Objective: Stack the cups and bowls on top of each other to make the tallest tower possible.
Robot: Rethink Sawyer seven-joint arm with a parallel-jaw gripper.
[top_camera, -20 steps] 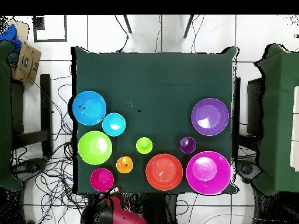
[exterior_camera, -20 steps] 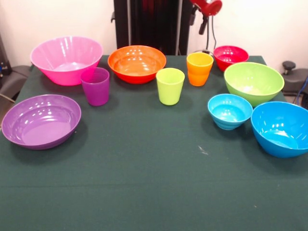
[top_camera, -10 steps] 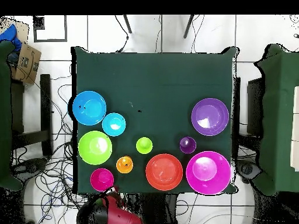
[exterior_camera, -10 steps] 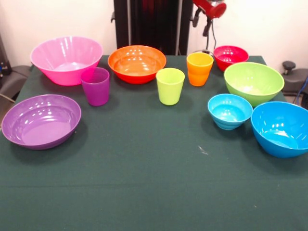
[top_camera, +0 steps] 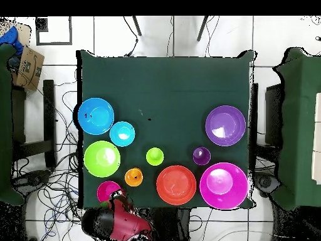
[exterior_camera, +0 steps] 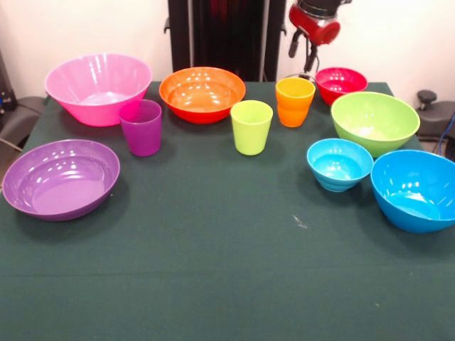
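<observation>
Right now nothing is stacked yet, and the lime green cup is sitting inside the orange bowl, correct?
Not quite. Nothing is stacked, but the lime green cup stands on the table in front of the orange bowl, apart from it. The front view shows this.

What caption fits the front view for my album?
Seven bowls and three cups spread over a green table, nothing stacked yet.

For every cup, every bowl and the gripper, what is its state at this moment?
purple cup: upright, empty
lime green cup: upright, empty
orange cup: upright, empty
seven bowls, pink to big blue: upright, unstacked
gripper: above the red bowl, holding nothing
</observation>
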